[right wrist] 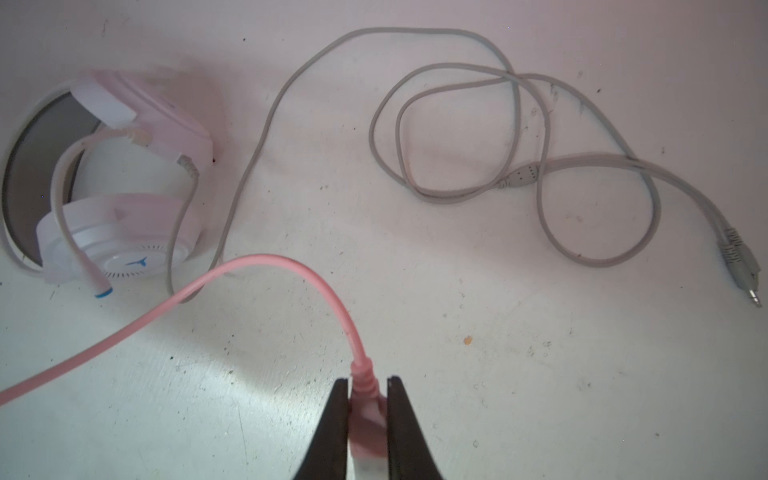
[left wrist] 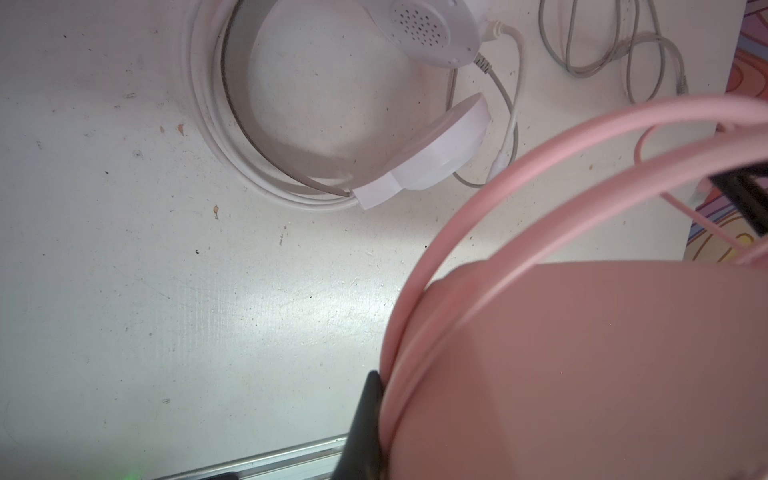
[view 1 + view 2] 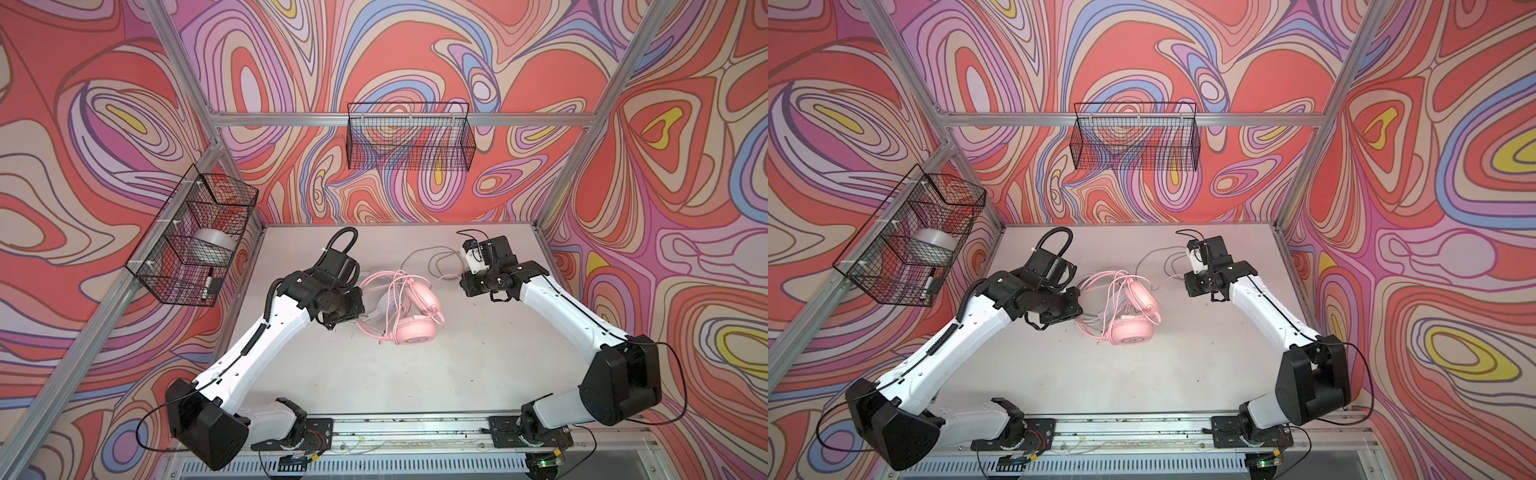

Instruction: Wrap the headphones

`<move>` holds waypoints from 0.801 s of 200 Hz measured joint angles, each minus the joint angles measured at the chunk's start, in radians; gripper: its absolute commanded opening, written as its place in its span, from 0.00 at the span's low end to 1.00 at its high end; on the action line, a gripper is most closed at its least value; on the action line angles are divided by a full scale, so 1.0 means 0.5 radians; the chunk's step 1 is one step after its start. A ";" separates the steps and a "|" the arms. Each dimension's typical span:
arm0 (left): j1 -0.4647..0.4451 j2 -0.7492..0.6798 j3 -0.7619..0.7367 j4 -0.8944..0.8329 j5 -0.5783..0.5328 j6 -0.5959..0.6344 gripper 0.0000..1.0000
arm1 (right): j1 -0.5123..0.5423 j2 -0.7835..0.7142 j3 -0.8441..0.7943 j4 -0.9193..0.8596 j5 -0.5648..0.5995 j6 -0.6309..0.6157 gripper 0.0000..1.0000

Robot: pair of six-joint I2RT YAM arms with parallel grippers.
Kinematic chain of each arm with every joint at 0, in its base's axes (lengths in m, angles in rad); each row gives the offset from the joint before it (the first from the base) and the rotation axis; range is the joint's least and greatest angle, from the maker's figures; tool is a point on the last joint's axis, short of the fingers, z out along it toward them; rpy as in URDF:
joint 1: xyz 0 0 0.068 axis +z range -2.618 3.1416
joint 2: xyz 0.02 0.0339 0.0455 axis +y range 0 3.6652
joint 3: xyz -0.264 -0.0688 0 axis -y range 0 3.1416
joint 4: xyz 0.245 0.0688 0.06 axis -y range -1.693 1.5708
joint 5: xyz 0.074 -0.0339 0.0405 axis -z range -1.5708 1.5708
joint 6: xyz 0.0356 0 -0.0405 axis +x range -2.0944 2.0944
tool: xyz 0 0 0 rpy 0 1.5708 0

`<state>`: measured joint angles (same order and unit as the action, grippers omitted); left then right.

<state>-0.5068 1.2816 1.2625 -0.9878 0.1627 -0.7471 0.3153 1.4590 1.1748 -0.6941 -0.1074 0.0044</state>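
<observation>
Two grips hold. Right hand (image 1: 368, 384) pinches the limp pink cable (image 1: 266, 259) by its stiff plug (image 1: 365, 409); left hand (image 2: 382, 395), pressed together, apparently clamps the band (image 2: 478, 199) of the lightweight pink headset (image 3: 415, 330).

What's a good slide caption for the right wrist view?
Right pincer shut on the pink plug, white headset and loose grey cable on the table.
</observation>
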 measured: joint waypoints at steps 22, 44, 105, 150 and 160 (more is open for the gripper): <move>0.021 0.000 0.000 0.033 -0.018 -0.089 0.00 | 0.076 -0.045 -0.067 -0.034 -0.004 -0.004 0.00; 0.060 0.000 0.000 0.054 -0.021 -0.185 0.00 | 0.158 -0.108 -0.138 -0.041 -0.004 -0.008 0.00; 0.076 0.010 0.050 0.109 -0.073 -0.320 0.00 | 0.307 -0.406 -0.315 -0.032 -0.023 -0.066 0.00; 0.076 0.082 0.149 0.147 -0.117 -0.379 0.00 | 0.513 -0.433 -0.377 -0.017 -0.024 -0.089 0.00; 0.076 0.098 0.167 0.146 -0.134 -0.389 0.00 | 0.544 -0.442 -0.396 -0.018 -0.024 -0.099 0.00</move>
<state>-0.4686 1.3304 1.3460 -0.9150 0.0956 -0.9417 0.5873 1.2381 0.9768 -0.7029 -0.1192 -0.0452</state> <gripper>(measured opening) 0.075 0.156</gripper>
